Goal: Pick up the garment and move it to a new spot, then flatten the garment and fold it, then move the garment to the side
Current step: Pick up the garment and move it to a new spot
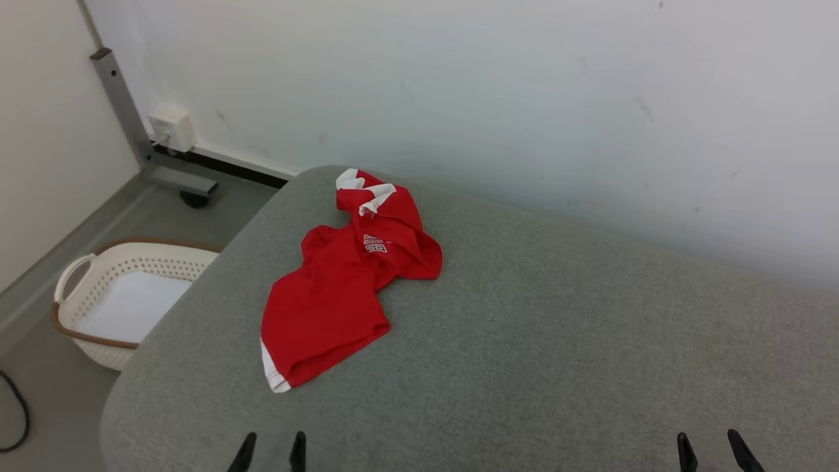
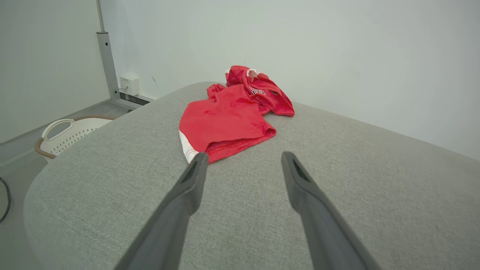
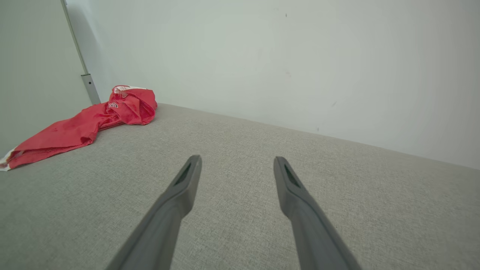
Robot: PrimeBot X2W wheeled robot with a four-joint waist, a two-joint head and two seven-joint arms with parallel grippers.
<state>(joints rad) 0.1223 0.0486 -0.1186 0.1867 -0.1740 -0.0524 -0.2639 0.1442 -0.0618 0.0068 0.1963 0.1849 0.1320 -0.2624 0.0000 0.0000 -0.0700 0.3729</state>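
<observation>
A red garment point(image 1: 341, 288) with white trim lies crumpled on the left far part of the grey padded surface point(image 1: 557, 341), its bunched end toward the wall. My left gripper point(image 1: 272, 438) stands open at the near edge, just short of the garment's near hem, with nothing between its fingers. In the left wrist view the garment point(image 2: 232, 118) lies straight ahead of the open left gripper point(image 2: 243, 159). My right gripper point(image 1: 708, 438) is open at the lower right, far from the cloth. In the right wrist view the garment point(image 3: 86, 125) lies far left of the open right gripper point(image 3: 237, 162).
A white perforated laundry basket point(image 1: 124, 298) stands on the floor left of the surface. A grey metal post with a foot point(image 1: 131, 124) and a wall socket box point(image 1: 174, 128) are at the far left. A pale wall point(image 1: 524, 98) runs behind. A dark cable point(image 1: 16, 413) lies on the floor.
</observation>
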